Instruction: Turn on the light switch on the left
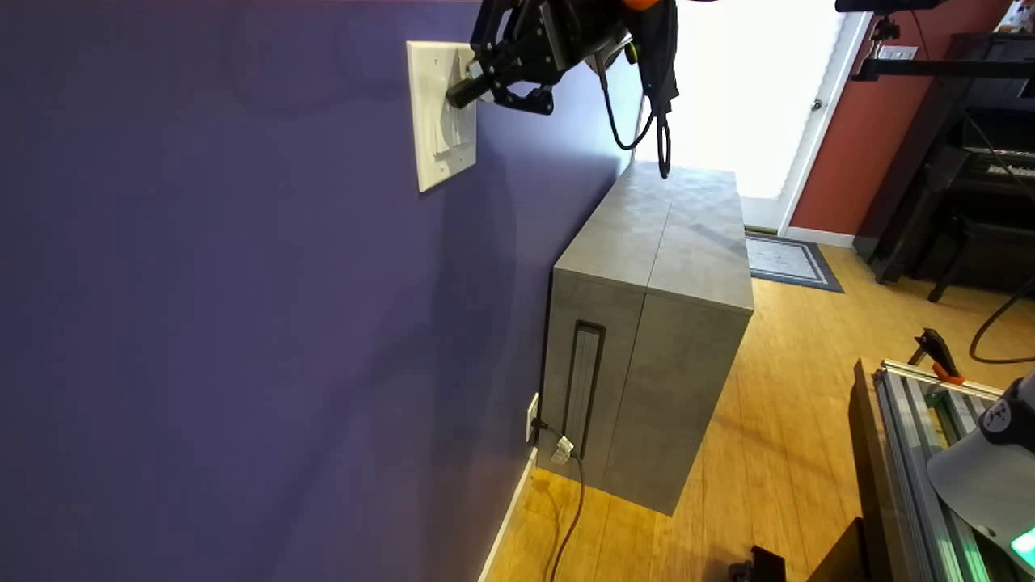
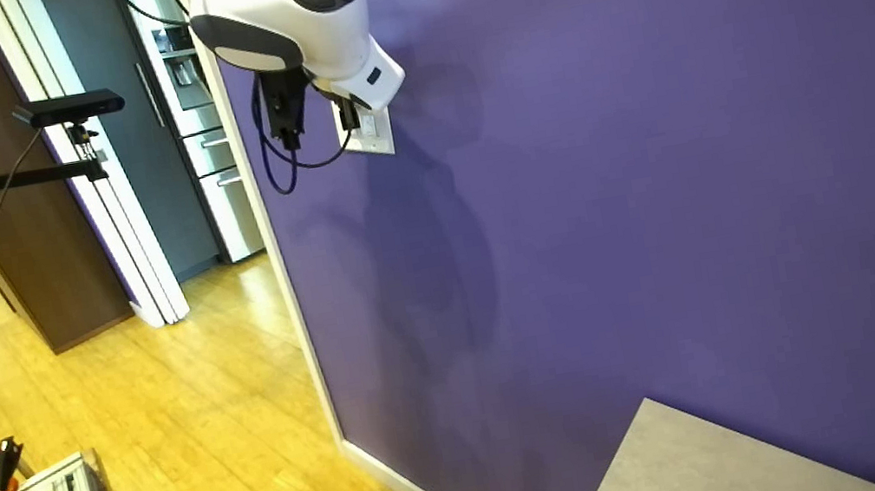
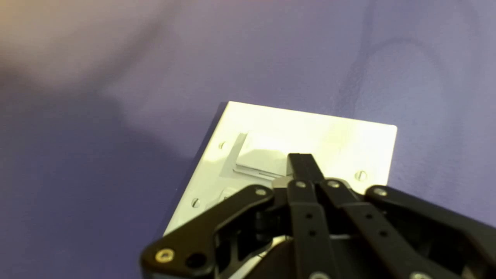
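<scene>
Tool: fingers look pressed together, side by side; nothing seen pinched between them.
Light switch: in the white wall plate, on the purple wall. In the wrist view it is the upper of the pair; from how the plate is turned there, I judge it the left one.
Second switch: beside it on the same plate, mostly hidden behind the tool.
Reach: looks done. Tip lies over the chosen switch in the wrist view, and in front of the plate in an exterior view. Touching or just off it, cannot tell.
Press: probably the step in hand. Whether the switch is thrown, cannot tell.
Left to do: finish the push if it is not through, make sure it holds, then back the tool off the wall.
Switch face: points out from the wall, toward the tool. Its left end in the wrist view seems to stand proud of the plate.
Long axis: upright on the wall, by an exterior view; in the wrist view it runs sideways, dipping slightly to the right.
</scene>
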Controlling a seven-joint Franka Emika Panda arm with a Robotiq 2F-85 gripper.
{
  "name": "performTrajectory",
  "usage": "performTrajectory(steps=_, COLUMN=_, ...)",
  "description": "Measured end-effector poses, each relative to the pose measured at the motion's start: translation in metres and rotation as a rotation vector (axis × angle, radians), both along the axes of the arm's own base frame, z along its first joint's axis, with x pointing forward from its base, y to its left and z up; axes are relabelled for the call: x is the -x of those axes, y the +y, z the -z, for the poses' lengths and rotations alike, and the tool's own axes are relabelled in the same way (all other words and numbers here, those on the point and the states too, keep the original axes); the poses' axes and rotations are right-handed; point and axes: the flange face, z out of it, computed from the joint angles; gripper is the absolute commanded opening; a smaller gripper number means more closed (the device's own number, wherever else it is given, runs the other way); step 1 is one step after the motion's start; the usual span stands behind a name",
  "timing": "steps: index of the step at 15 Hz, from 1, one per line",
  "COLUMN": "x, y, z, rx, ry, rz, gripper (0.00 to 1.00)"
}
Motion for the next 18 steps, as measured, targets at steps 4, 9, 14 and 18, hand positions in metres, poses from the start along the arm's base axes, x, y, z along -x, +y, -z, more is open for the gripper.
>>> performTrajectory(steps=4, x=-0.001, y=0.0, z=0.002, rx=-0.001, ry=0.005, rz=-0.001, gripper=0.0)
performTrajectory(steps=9, x=-0.002, y=0.0, z=0.007, rx=-0.003, ry=0.015, rz=-0.002, gripper=0.0)
performTrajectory(steps=14, x=-0.002, y=0.0, z=0.01, rx=-0.004, ry=0.022, rz=-0.003, gripper=0.0)
performTrajectory(steps=18, x=-0.003, y=-0.001, z=0.013, rx=-0.005, ry=0.029, rz=-0.004, gripper=0.0)
